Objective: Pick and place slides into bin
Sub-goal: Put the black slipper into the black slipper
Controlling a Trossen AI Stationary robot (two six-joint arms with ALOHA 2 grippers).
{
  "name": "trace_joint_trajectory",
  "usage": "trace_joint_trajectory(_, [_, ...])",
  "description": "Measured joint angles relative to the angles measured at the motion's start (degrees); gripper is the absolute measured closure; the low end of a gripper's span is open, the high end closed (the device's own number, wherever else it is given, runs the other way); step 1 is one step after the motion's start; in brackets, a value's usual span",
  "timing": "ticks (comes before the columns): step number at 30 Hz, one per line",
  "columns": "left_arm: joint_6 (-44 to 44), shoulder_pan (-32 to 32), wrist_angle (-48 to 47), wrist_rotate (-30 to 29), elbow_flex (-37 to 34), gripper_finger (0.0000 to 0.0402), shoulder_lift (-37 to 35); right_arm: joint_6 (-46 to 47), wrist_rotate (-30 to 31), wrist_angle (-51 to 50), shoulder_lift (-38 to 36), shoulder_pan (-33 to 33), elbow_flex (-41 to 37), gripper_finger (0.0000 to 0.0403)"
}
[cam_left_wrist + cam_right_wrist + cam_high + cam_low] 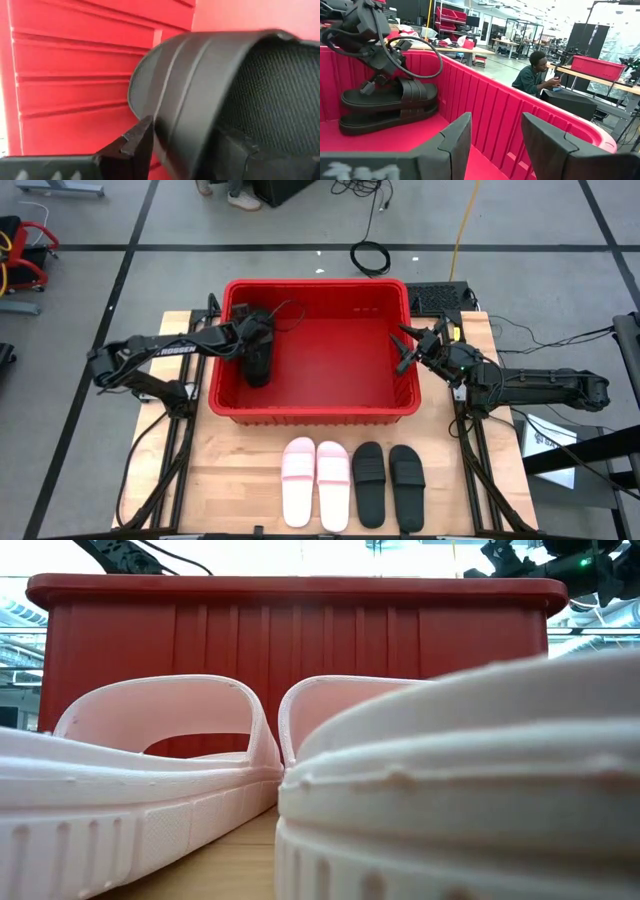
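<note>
1. High view: my left gripper (258, 352) hangs inside the red bin's (300, 412) left end over two stacked black slides (259, 368); pink slides (316, 482) and black pair (389, 485) wait by the worktop's near edge.
2. Left wrist view: fingers (142, 142) are parted around the strap; lifting crookedly could snag it.
3. Right wrist view: right gripper (496, 137) gapes empty at the right rim.

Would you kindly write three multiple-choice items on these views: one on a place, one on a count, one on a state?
1. Where are the stacked black slides?
A. in the bin
B. on the table
C. on the floor

2. How many slides lie on the table?
A. two
B. four
C. six

3. The right end effector is:
A. gripping a slide
B. open and empty
C. out of view

Answers: 1 A, they rest on the bin's floor under the left end effector; 2 B, pink slides and a black pair; 3 B, nothing between its fingers.
</note>
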Motion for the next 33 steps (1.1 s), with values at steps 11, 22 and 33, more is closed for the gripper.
trace_joint_trajectory(11, [-3.6,0.2,-3.7,-4.2,0.0,0.0229,0.0,0.0,0.0,-0.1,0.0,0.0,0.0,0.0238])
trace_joint_trajectory(22, [-8.2,0.2,-3.9,-9.7,0.0,0.0229,0.0,0.0,0.0,-0.1,0.0,0.0,0.0,0.0238])
trace_joint_trajectory(33, [-11.7,0.0,-4.9,-12.9,0.1,0.0229,0.0,0.0,0.0,-1.3,0.0,0.0,0.0,0.0238])
